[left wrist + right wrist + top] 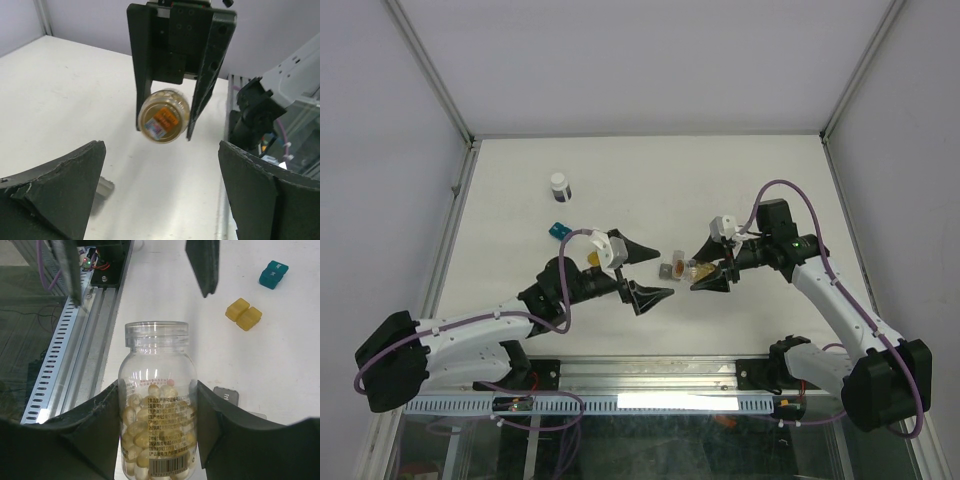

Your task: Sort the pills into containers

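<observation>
White table point(670, 180); right pincer point(708, 272) clamped on pill bottle point(157, 405), label point(161, 437) txt illegible; left pincer point(662, 272) agape.

Left arm: runs low from its base toward mid-bench point(740, 180), wrist rolled so the fingers stand one beyond the other. Left hand point(663, 273) spread wide, nothing between the fingers point(55, 185), pointing at the right hand.

Right arm: rises from its base, elbow bent at the far right, forearm turned back toward centre. Right hand point(695, 270) faces the left hand, close to it, not touching. Its fingers point(95, 440) are clamped on both sides of a pill bottle point(157, 415), held clear of the bench, with the bottle's cap toward the left hand.
</observation>
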You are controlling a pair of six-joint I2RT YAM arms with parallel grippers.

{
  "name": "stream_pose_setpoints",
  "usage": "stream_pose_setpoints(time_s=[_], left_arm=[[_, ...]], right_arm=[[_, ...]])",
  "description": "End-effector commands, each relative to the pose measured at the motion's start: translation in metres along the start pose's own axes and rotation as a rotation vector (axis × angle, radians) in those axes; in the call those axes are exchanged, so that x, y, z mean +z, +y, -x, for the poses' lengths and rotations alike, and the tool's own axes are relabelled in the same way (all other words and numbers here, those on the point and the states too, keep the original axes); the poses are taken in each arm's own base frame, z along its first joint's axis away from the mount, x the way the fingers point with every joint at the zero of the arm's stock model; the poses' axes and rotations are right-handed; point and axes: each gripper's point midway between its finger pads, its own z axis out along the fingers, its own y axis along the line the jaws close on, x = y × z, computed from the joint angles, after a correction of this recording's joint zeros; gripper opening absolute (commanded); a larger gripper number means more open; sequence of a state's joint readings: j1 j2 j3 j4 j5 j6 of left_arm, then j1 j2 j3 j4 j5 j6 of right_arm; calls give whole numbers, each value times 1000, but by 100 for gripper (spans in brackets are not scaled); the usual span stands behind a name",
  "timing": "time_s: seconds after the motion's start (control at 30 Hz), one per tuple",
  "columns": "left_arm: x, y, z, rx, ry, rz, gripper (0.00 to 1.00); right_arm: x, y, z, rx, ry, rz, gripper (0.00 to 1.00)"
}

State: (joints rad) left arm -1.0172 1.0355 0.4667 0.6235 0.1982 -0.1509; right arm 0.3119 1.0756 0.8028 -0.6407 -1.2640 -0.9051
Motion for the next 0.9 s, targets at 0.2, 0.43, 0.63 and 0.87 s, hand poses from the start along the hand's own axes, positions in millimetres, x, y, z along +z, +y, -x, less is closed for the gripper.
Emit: stream_pose_setpoints(time_s=[0.2,0.43,0.63,0.87], left_arm=[[13,0,18,394,-135,-248,98],[33,1,7,331,-88,-295,83],[39,4,13,284,-107,-276,69],[38,0,19,226,-131,-282,57]], right_arm=[[1,-1,9,-76,-28,16,0],[1,-1,9,-79,-28,16,0],[1,-1,9,-79,-27,18,0],[1,-1,8,-79,-25,17,0]])
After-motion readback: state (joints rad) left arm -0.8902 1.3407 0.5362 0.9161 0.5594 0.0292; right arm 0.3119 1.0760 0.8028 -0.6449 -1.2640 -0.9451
